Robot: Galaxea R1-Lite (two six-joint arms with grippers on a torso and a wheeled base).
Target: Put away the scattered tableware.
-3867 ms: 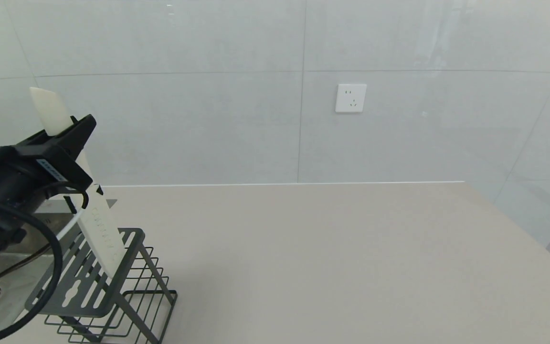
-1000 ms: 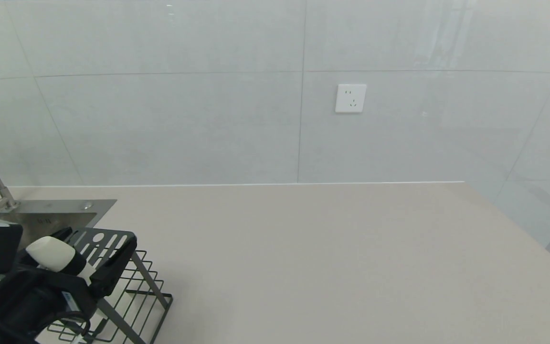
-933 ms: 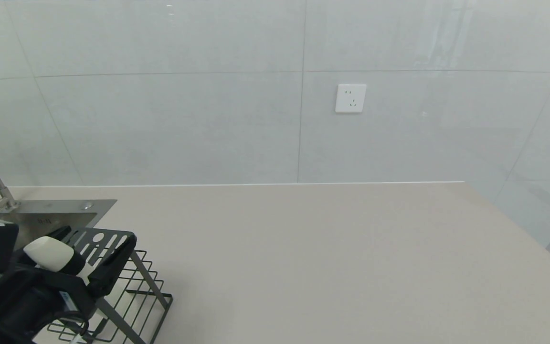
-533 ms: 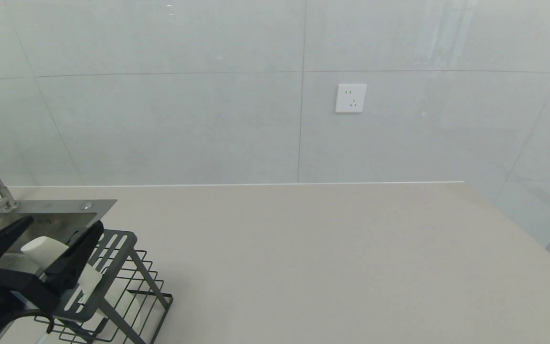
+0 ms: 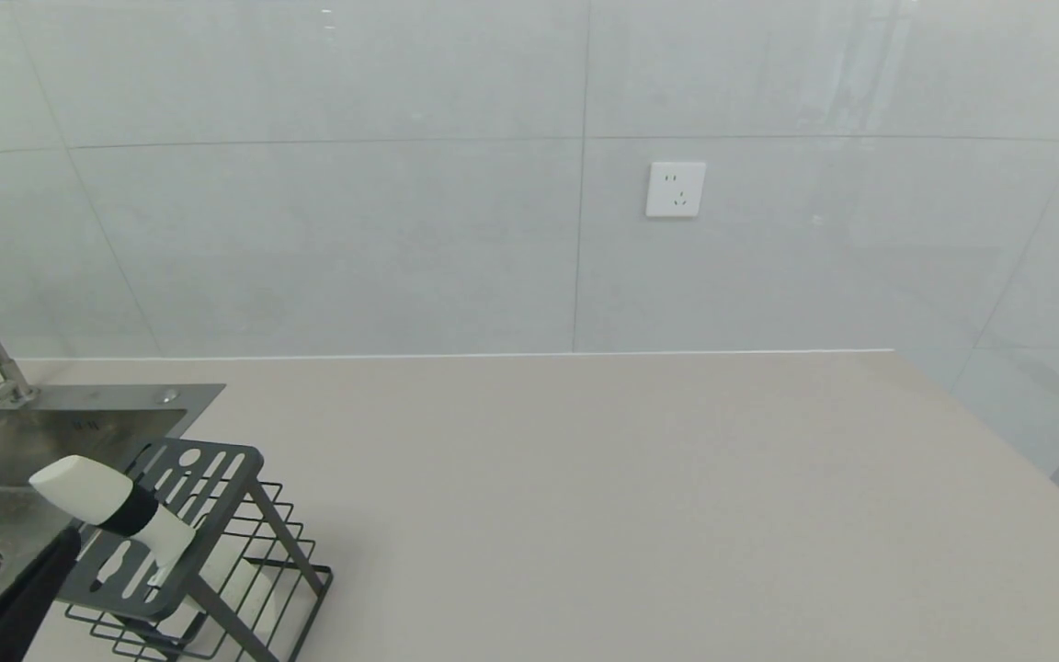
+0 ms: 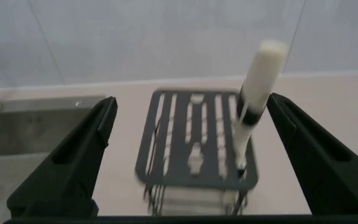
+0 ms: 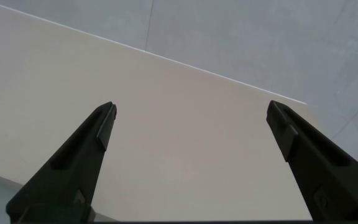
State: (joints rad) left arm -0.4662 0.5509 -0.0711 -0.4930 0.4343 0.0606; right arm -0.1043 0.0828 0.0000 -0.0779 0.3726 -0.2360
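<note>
L gripper (image 6: 191, 106) back; knife (image 5: 111, 501) in rack (image 5: 244, 460)

Our left gripper (image 6: 191, 106) has two matte black fingers (image 6: 67, 165), broad at the base and tapering to blunt wedge tips, one either side of the rack (image 6: 185, 179). Our right gripper (image 7: 191, 111) carries the same plain black fingers.

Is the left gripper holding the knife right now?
No, the left gripper is open wide, and the knife stands slotted in the rack beyond its fingers.
</note>
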